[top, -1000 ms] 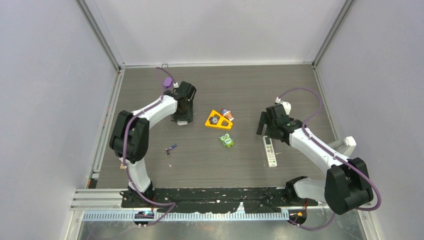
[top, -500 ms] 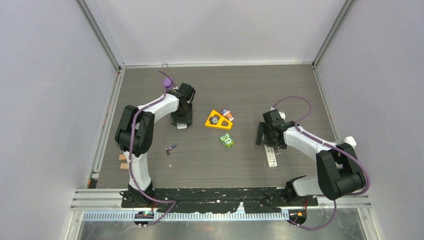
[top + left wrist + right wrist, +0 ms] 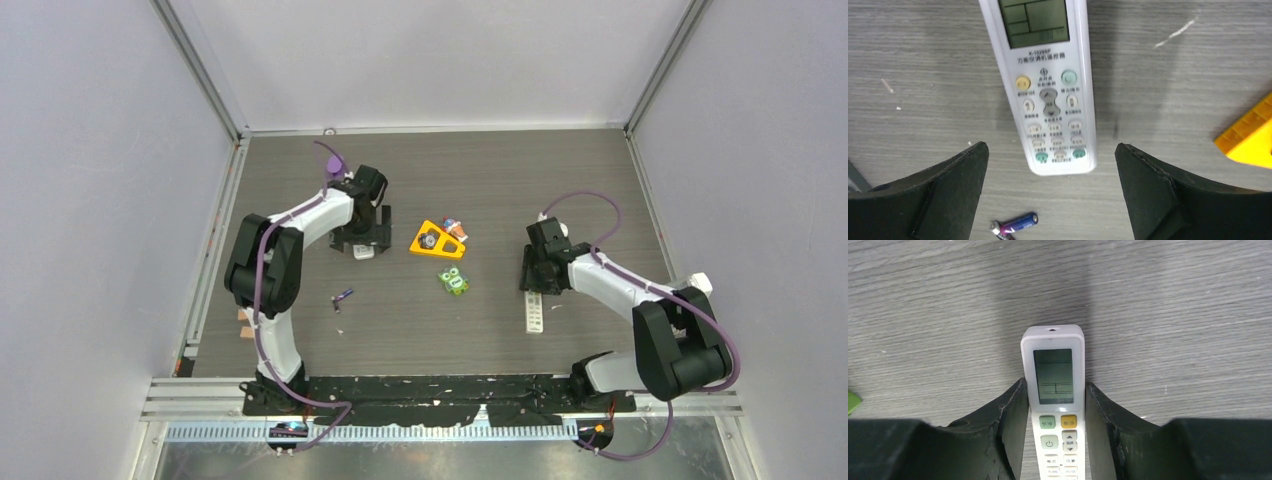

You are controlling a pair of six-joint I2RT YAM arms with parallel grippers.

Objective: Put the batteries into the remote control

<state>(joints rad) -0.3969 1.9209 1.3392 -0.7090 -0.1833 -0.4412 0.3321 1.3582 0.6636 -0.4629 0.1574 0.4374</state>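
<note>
since a second ago the right arm has dropped low over its remote and drawn its fingers in, nudging that remote a little straighter on the table, while the left claw has sprung from half-way to wide apart. the right gripper [image 3: 1055,387] now grasps the right remote [image 3: 1053,370], a pad pressed on each long side just below the screen end. the left gripper [image 3: 1050,155] is released, its jaws standing well clear on either side of the left remote [image 3: 1048,85], which lies flat and button-side up. a purple battery [image 3: 1015,223] lies on the table [image 3: 500,180] just past that remote's button end; the yellow wedge [image 3: 1248,135] sits off to one side. both remotes look like light, stiff plastic with smooth sides, likely to slip or swivel in a pinch, so a hold across the narrow width near mid-body seems safest. the battery door is presumably underneath, so a turn-over is likely needed. the battery is tiny and round and will probably roll; take it across the barrel.
</note>
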